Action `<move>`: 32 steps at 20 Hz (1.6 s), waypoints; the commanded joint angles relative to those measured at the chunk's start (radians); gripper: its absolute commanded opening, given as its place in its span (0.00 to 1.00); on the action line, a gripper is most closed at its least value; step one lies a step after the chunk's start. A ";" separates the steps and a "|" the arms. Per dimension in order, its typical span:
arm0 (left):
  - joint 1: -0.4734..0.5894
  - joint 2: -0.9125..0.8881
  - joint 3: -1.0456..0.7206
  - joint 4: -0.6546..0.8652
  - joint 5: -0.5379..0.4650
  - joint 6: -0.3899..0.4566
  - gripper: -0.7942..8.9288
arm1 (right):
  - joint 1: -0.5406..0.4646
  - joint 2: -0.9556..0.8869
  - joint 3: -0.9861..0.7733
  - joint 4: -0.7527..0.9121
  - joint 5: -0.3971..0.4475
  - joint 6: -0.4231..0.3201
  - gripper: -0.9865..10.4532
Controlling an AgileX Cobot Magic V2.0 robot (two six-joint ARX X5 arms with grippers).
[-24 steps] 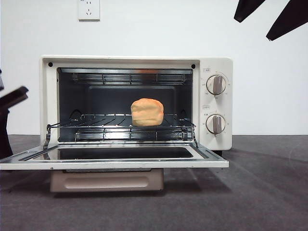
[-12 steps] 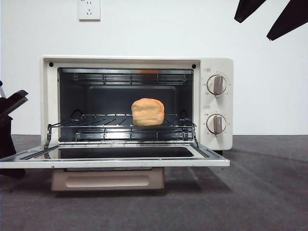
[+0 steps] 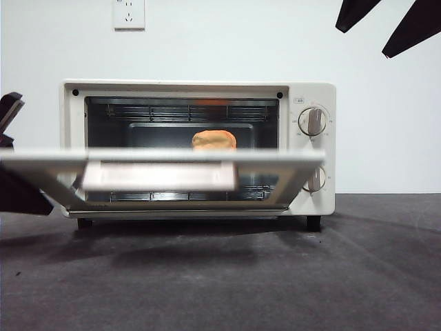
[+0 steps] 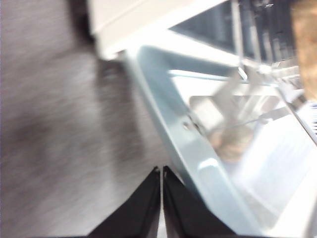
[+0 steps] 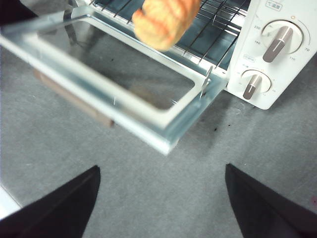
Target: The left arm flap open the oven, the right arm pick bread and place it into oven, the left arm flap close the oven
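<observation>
The cream-white oven [image 3: 311, 93] stands mid-table with its door [image 3: 275, 157] half raised, about level with the rack, the beige handle [image 3: 162, 176] facing me. The golden bread [image 3: 214, 140] sits on the wire rack inside and is partly hidden by the door; it also shows in the right wrist view [image 5: 166, 20]. My left gripper [image 4: 161, 172] is shut and empty, its tips against the door's left side edge [image 4: 198, 163]; in the front view it is the dark shape at the left [image 3: 31, 200]. My right gripper [image 5: 161, 198] is open and empty, held high above the table in front of the oven [image 5: 277, 74].
Two round knobs [image 3: 313, 122] are on the oven's right panel. A wall socket [image 3: 129, 14] is on the white wall behind. The right arm's black tips [image 3: 386, 24] show at the top right corner. Dark grey tabletop [image 3: 344, 276] lies in front.
The oven door has swung up from lying flat open to about half raised. The left gripper has moved up with it at the door's left edge. The bread and right arm have not moved.
</observation>
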 commanded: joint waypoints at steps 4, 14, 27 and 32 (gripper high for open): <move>-0.003 0.008 0.012 0.174 0.061 -0.099 0.10 | 0.005 0.003 0.004 0.014 0.004 0.024 0.44; 0.065 0.007 0.012 0.409 0.061 -0.230 0.10 | 0.005 0.004 0.004 0.023 0.005 0.038 0.44; -0.032 -0.417 0.058 -0.001 -0.248 -0.050 0.10 | 0.005 0.006 0.002 0.090 0.022 0.037 0.44; -0.129 -0.636 0.182 -0.322 -0.494 0.103 0.10 | 0.005 0.021 0.000 0.148 0.019 0.038 0.44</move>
